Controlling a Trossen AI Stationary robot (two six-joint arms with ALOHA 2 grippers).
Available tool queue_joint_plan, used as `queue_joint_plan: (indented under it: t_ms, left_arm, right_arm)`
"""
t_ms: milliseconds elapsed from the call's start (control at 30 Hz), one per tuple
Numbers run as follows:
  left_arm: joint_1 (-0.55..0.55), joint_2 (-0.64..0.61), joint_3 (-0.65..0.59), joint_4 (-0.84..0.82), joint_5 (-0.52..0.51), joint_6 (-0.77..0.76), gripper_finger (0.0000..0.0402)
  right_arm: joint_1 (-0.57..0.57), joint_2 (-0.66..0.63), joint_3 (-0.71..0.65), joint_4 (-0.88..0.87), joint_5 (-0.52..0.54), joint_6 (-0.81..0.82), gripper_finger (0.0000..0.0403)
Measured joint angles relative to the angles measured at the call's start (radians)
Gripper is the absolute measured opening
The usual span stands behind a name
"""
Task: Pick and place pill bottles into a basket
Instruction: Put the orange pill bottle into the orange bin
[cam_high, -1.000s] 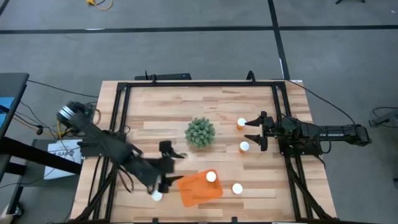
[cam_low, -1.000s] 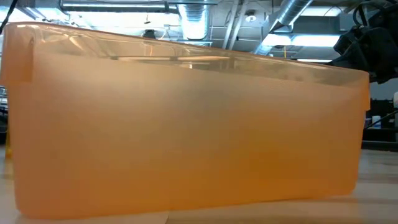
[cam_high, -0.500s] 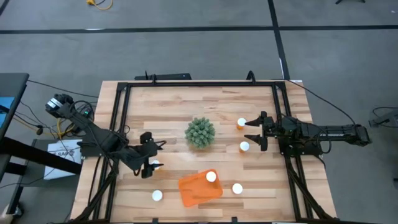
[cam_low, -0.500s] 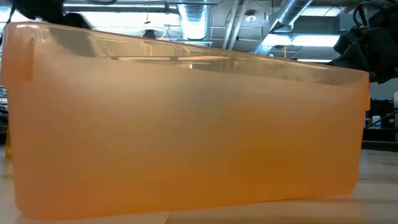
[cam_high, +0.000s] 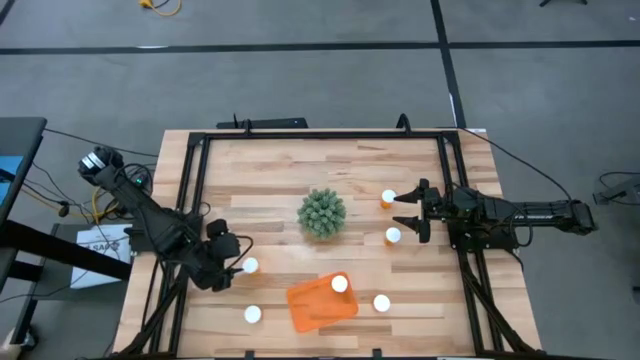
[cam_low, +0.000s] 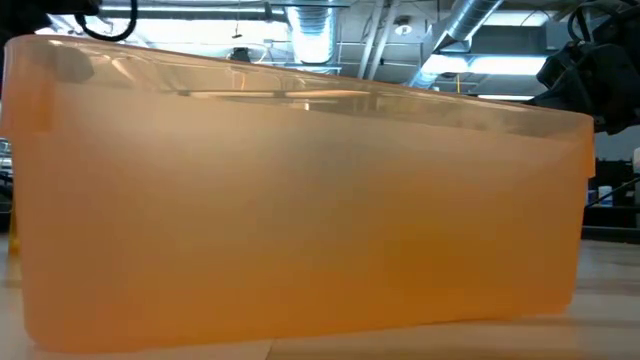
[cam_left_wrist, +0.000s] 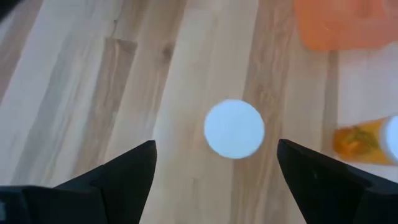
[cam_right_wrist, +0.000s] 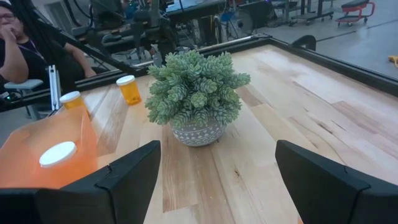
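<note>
Several small orange pill bottles with white caps stand on the wooden table. One bottle (cam_high: 250, 265) (cam_left_wrist: 234, 129) stands upright just ahead of my left gripper (cam_high: 236, 262) (cam_left_wrist: 214, 155), which is open; its cap shows between the two fingertips, untouched. Another bottle (cam_high: 253, 314) stands near the front edge. The orange basket (cam_high: 318, 304) holds one bottle (cam_high: 340, 284). One bottle (cam_high: 381, 302) stands to the right of the basket. My right gripper (cam_high: 408, 212) is open and empty between two bottles (cam_high: 388, 198) (cam_high: 393, 236).
A green spiky plant (cam_high: 322, 213) in a pot stands mid-table. A black frame (cam_high: 300, 135) rims the table. The basket's wall (cam_low: 300, 220) fills the low view. A person (cam_right_wrist: 18, 31) shows beyond the table in the right wrist view.
My left gripper has drawn back from beside the basket toward the table's left edge, staying open. The bottle now ahead of it has come into sight, standing upright. My right arm has kept still.
</note>
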Motion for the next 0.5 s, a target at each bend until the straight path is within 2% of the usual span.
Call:
queue_joint_plan:
  t_ms: [133,300,500]
  left_arm:
    - [-0.03,-0.001,-0.049,0.041,0.0,-0.057,0.0322]
    - [-0.046,0.0,-0.144,0.205,0.002,-0.068,0.0322]
    - [-0.045,0.0,-0.178,0.243,0.001,-0.061,0.0322]
  right_arm:
    - [0.0,0.0,0.0,0.0,0.0,0.0,0.0311]
    - [0.0,0.0,0.0,0.0,0.0,0.0,0.0311]
    - [0.0,0.0,0.0,0.0,0.0,0.0,0.0311]
